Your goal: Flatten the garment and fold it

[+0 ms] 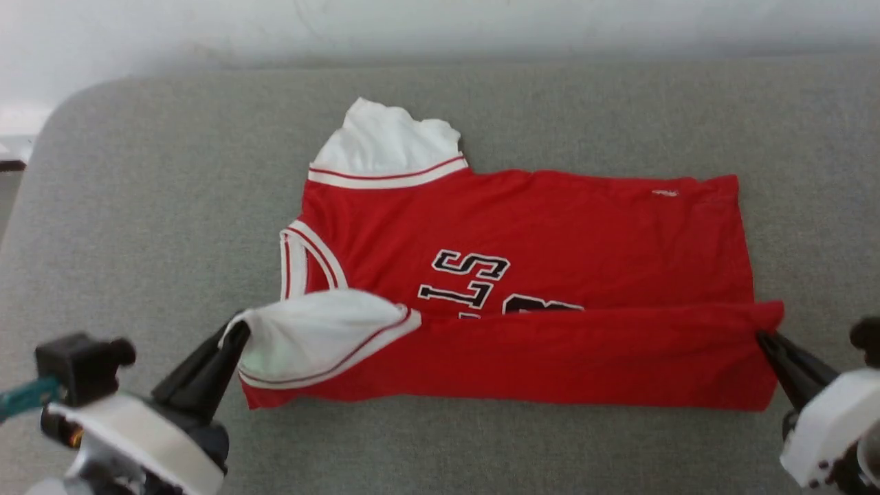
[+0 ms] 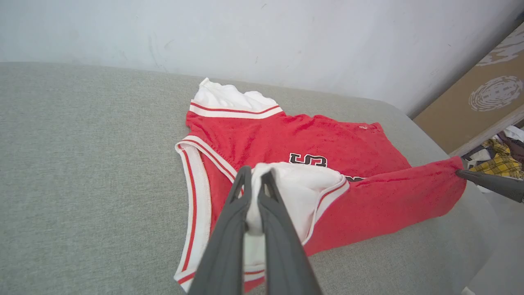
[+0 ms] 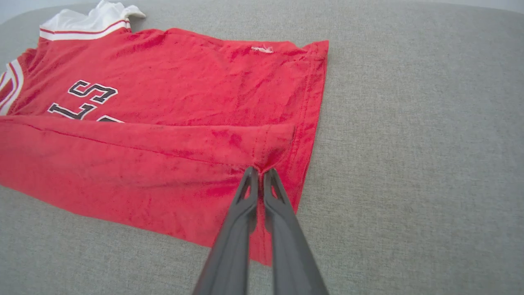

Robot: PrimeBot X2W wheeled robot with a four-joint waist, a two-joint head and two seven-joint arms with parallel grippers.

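Here, garment (image 1: 550,227): red jersey knit, frame centre, lower edge folded over
Surface (image 1: 137,206): grey woven, rounded corner
Left gripper (image 1: 236,338): clamped on white sleeve
Right gripper (image 1: 763,338): clamped on hem corner
Left wrist view, right edge: plaid cloth (image 2: 497,164)

Bare bench (image 1: 151,192) is lying open all around the garment (image 1: 550,227), widest beyond its collar end and along its near edge. A wall (image 1: 481,27) is closing off the strip behind its far edge. The left gripper (image 1: 237,338), pinching the near sleeve, and the right gripper (image 1: 764,338), pinching the near hem corner, are blocking those two corners.
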